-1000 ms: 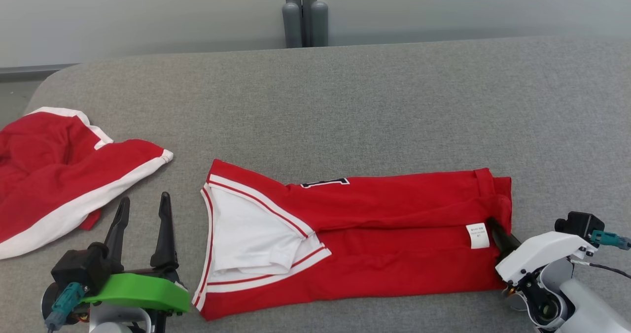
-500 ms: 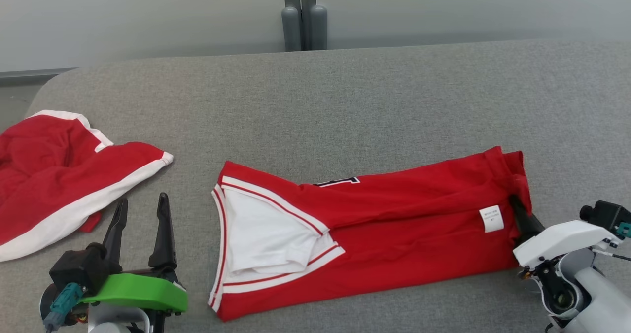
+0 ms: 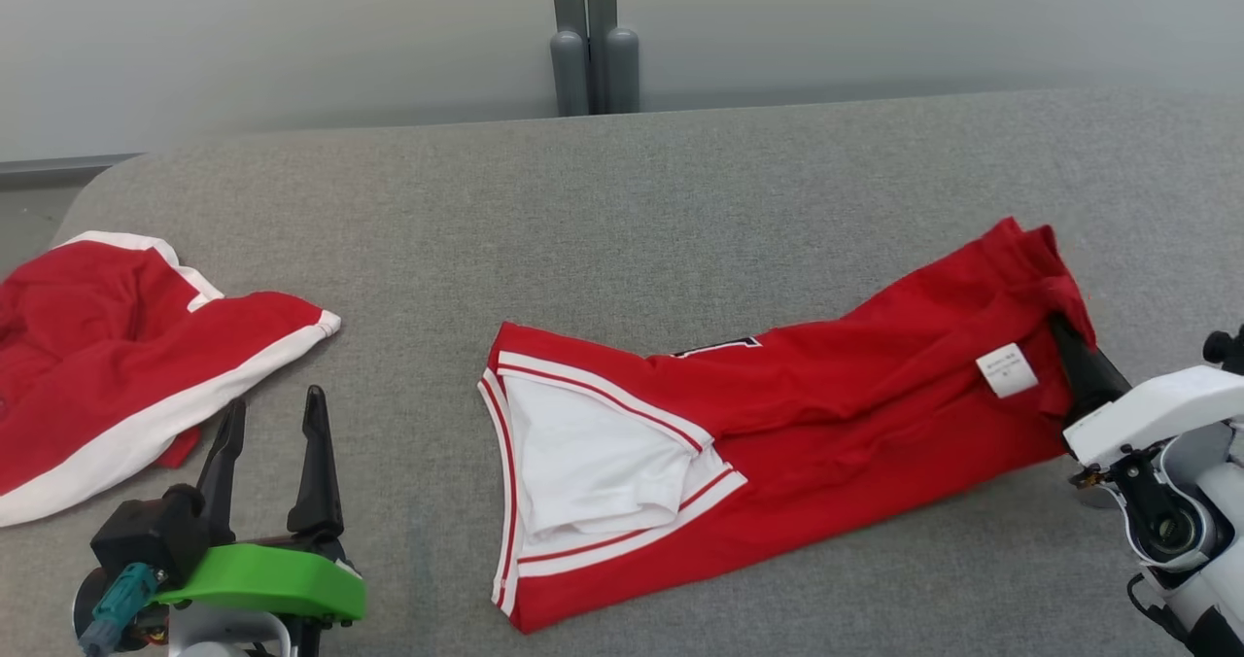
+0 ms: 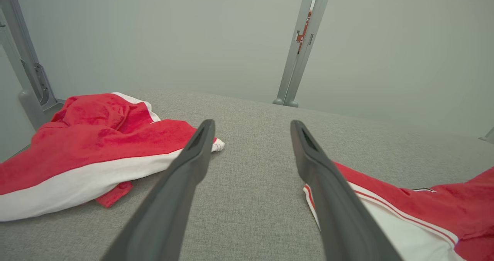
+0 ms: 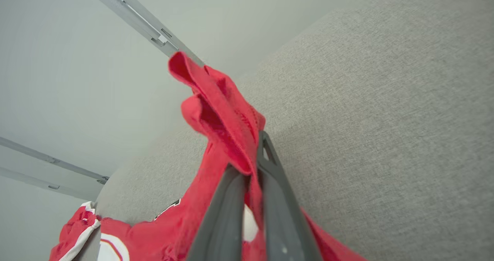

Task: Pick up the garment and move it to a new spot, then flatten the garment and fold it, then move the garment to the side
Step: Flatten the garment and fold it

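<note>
Your right end effector (image 3: 1069, 351) is clamped on the bunched hem of the red knit garment (image 3: 807, 414), which lies right of centre on the grey woven worktop (image 3: 680, 200). The right wrist view shows the pinched fold, and the head view shows a white label (image 3: 1007, 369) and white striped trim. The garment's long axis runs from lower left to upper right. Your left end effector (image 3: 275, 400) has its fingers apart and holds nothing.
</note>
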